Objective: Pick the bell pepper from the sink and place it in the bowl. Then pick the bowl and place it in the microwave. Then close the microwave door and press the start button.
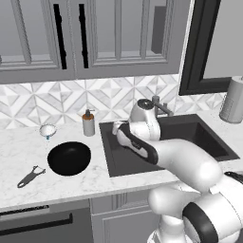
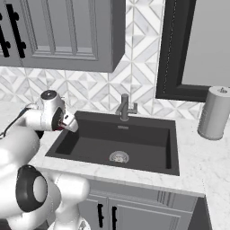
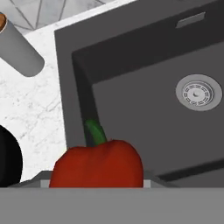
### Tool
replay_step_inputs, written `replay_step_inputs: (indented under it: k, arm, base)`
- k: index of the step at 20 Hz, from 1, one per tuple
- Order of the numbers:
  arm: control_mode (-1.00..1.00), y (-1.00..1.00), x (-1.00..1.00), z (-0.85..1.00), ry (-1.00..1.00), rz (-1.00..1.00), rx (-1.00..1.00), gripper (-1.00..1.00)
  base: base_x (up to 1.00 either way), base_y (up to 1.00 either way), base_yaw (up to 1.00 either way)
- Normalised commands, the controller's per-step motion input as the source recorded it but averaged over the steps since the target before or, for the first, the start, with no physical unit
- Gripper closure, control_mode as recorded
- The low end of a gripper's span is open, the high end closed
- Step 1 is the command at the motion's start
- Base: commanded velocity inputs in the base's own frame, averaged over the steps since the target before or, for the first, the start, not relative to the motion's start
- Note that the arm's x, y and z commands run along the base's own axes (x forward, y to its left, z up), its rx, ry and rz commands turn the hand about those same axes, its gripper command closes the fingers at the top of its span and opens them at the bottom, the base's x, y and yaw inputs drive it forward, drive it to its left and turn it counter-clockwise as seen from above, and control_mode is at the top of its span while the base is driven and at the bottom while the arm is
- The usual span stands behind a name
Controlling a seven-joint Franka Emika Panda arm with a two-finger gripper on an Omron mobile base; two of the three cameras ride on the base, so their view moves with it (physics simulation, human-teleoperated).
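Gripper [image 1: 115,127] is clamping the bell pepper [image 3: 97,165], carrying it above the left edge of the sink [image 2: 117,143], w/ the green stem pointing away from the hand. Pepper is sitting right at the fingertips, lifted clear of the basin, prob. so it can cross the rim. The bowl [image 1: 69,158] is waiting on the tabletop [image 1: 28,147] just left of the sink, w/ its mouth up to receive it.

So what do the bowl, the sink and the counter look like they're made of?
Bowl: glossy black, probably glazed ceramic or plastic, judging by its soft highlights. Sink: matte dark grey, maybe composite stone, with a shiny metal drain. Counter: white with grey veins, polished marble by its look.
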Motion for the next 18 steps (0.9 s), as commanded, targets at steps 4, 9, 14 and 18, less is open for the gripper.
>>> replay_step_inputs:
  k: [4,9,14,18]
  arm:
    - [-1.0,1.0,0.0,0.06,0.22,0.13,0.0,1.0]
    - [-1.0,0.92,-0.1,-0.35,0.06,0.15,-0.02,1.0]
    - [-1.0,0.65,0.02,-0.23,0.05,0.09,-0.04,1.0]
    - [-1.0,0.51,0.11,-0.07,0.1,0.02,-0.06,1.0]
  base:
    - [0.0,0.0,0.0]
    - [0.0,0.0,0.0]
    - [0.0,0.0,0.0]
    - [0.0,0.0,0.0]
